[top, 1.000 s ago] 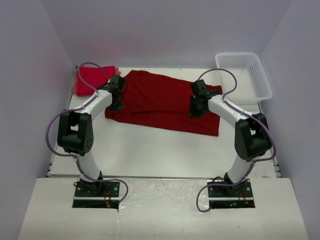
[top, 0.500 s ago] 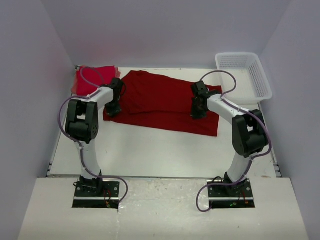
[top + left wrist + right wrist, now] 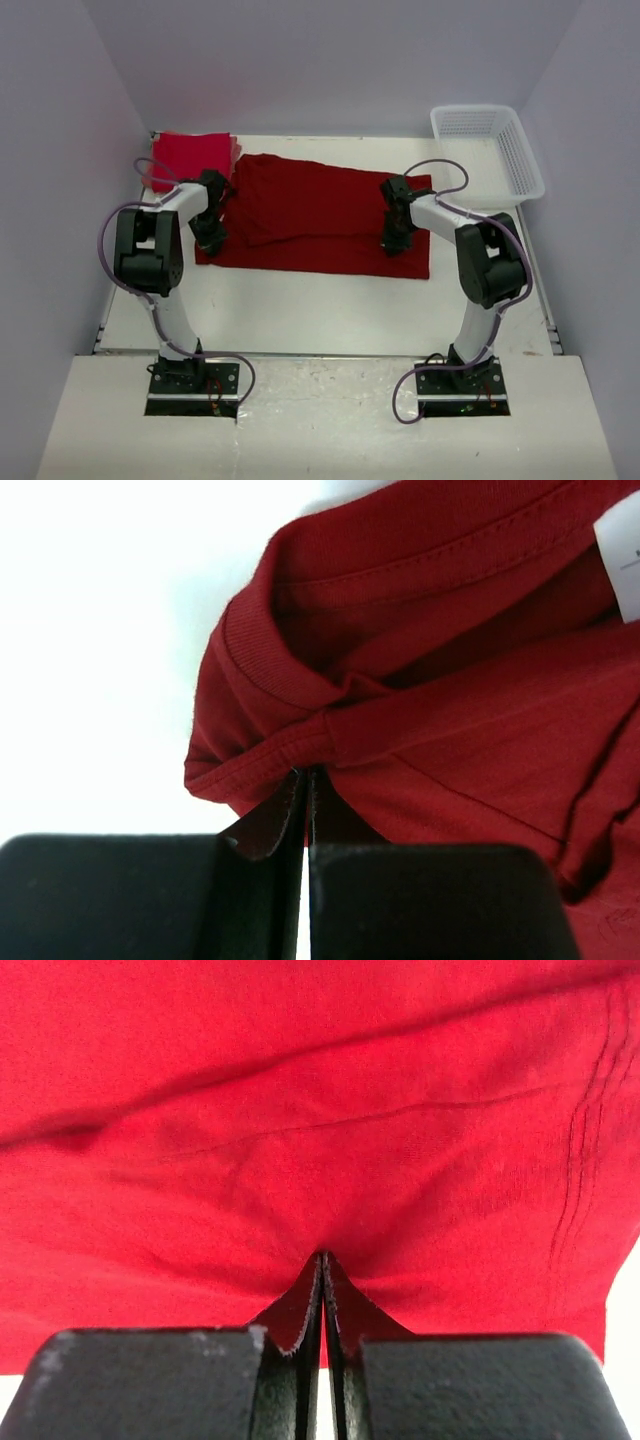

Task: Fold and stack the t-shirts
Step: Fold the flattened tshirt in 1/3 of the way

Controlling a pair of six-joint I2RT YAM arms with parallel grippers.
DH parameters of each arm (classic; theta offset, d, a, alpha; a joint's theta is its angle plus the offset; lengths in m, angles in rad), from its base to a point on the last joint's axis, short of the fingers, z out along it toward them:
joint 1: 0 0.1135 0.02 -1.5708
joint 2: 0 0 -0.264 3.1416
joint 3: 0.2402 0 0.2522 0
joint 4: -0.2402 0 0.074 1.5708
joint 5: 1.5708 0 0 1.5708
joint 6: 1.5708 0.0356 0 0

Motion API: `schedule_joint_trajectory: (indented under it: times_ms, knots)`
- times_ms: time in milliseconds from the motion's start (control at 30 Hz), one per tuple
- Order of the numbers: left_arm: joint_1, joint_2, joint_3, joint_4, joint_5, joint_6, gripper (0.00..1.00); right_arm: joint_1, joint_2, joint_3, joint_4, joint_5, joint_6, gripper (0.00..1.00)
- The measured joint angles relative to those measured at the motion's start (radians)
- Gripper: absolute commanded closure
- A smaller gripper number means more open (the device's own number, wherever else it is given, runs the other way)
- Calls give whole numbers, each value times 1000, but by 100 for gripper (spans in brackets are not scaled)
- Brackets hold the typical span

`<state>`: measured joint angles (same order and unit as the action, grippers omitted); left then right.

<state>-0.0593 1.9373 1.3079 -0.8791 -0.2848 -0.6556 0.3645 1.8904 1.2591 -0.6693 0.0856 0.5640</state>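
Note:
A dark crimson t-shirt (image 3: pixel 320 215) lies spread across the middle of the table, partly doubled over itself. My left gripper (image 3: pixel 207 236) sits at its left end, shut on the ribbed neck hem (image 3: pixel 290 745); a white label (image 3: pixel 620 555) shows inside the collar. At the right end my right gripper (image 3: pixel 392 240) is shut on a pinch of the same cloth (image 3: pixel 300 1090). A bright red t-shirt (image 3: pixel 190 158) lies folded at the back left corner, apart from both grippers.
A white plastic lattice basket (image 3: pixel 520 165) stands at the back right corner of the table. Grey walls close in the table on the left, back and right. Bare white tabletop (image 3: pixel 320 310) runs between the crimson shirt and the arm bases.
Both grippers have drawn the crimson shirt toward the near edge and a little left. Its near edge now lies straighter and lower in the top view. The folded red shirt shows more fully.

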Motion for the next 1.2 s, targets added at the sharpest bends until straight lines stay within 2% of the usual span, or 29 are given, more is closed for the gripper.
schedule_joint_trajectory:
  times_ms: [367, 600, 800, 900, 933, 1000, 1033, 1067, 1133, 1200]
  knots:
    - [0, -167, -244, -60, 35, -49, 100, 3, -203, -280, 34, -94, 135, 100]
    - [0, -319, -419, -84, 46, -71, 100, 23, -446, -500, 42, -113, 238, 100]
    - [0, -472, -437, -140, 7, -97, 100, 42, -666, -565, 27, -99, 258, 100]
    - [-10, -579, -384, -195, -37, -116, 100, 55, -760, -557, 26, -85, 234, 100]
    - [-19, -615, -356, -203, -48, -116, 100, 62, -787, -543, 19, -77, 221, 97]
    - [-49, -691, -304, -188, -52, -104, 99, 76, -840, -505, 22, -68, 189, 61]
    - [-65, -737, -292, -153, -29, -78, 91, 82, -867, -490, 36, -59, 179, 43]
    - [-79, -793, -289, -105, 19, -49, 91, 87, -891, -479, 60, -45, 167, 34]
    - [-93, -869, -291, -27, 108, -10, 95, 91, -897, -430, 68, -23, 129, 33]
    - [-104, -888, -305, 49, 203, 16, 99, 96, -829, -327, 42, 7, 98, 41]
